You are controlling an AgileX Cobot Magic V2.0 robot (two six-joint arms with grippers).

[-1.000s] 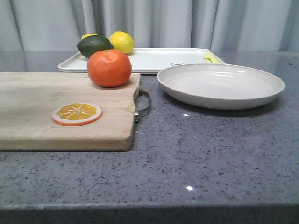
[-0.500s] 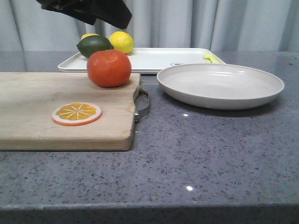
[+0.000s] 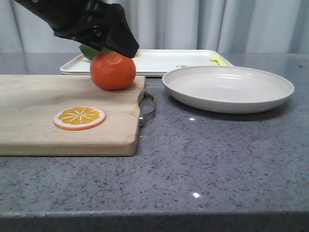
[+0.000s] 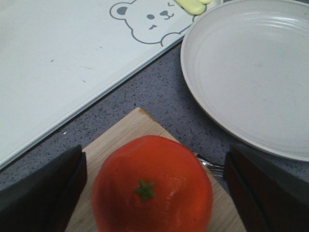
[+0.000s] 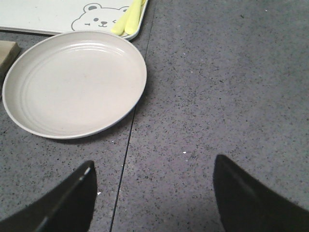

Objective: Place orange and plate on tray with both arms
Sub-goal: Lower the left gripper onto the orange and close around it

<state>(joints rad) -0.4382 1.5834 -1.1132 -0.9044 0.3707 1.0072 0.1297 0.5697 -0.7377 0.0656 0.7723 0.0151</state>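
The orange (image 3: 112, 71) sits at the far right corner of the wooden cutting board (image 3: 63, 108). My left gripper (image 3: 115, 47) hovers just above it, open. In the left wrist view its fingers (image 4: 46, 193) stand on either side of the orange (image 4: 152, 186) with gaps on both sides. The beige plate (image 3: 228, 88) lies on the counter right of the board, in front of the white tray (image 3: 164, 60). My right gripper (image 5: 154, 164) is open and empty over bare counter, near the plate (image 5: 75, 82); it is outside the front view.
An orange slice disc (image 3: 79, 118) lies on the board. A green lime (image 3: 89, 50) shows partly behind my left arm on the tray's left end. A yellow piece (image 5: 128, 21) lies at the tray's right edge. The board's metal handle (image 3: 147, 107) faces the plate.
My left arm has come down from the top of the front view to just over the orange, hiding the lemon and most of the lime. The orange and the plate have not moved.
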